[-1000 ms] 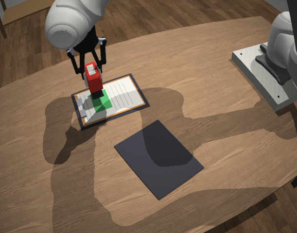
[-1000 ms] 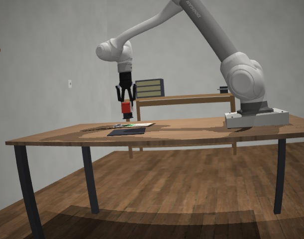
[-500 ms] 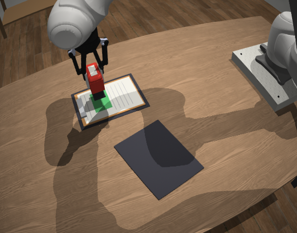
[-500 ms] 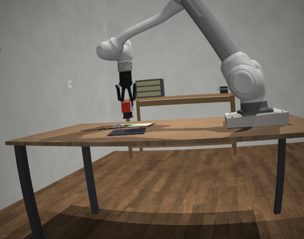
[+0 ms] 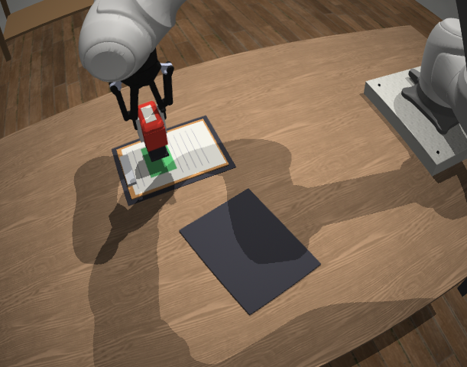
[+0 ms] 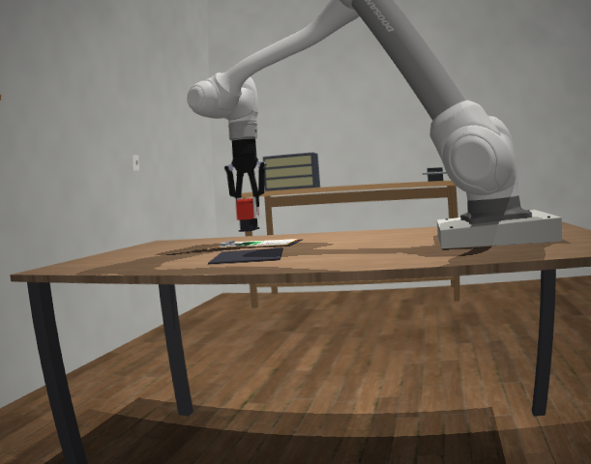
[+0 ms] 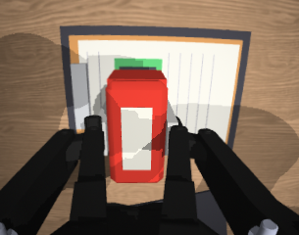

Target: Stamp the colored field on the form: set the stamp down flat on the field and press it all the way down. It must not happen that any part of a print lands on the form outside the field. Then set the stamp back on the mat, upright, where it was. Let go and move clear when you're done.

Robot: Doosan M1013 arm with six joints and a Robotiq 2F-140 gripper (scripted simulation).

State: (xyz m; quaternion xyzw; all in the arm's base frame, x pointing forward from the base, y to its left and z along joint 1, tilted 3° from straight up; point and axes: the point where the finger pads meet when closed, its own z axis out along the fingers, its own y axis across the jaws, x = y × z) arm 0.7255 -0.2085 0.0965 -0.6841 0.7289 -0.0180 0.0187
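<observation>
My gripper (image 5: 149, 118) is shut on the red stamp (image 5: 152, 128), which has a white label on top and a black base. The stamp hangs upright a little above the form (image 5: 172, 156), over its green field (image 5: 160, 162). In the side view the stamp (image 6: 245, 212) is clearly off the table, above the form (image 6: 257, 243). In the wrist view the stamp (image 7: 136, 131) sits between my fingers and hides most of the green field (image 7: 138, 64). The dark mat (image 5: 249, 249) lies bare on the table, nearer the front.
The form lies on a dark clipboard with an orange rim (image 5: 222, 151). The arm's grey base plate (image 5: 419, 118) stands at the table's right edge. A second table with a slatted box (image 6: 290, 170) stands behind.
</observation>
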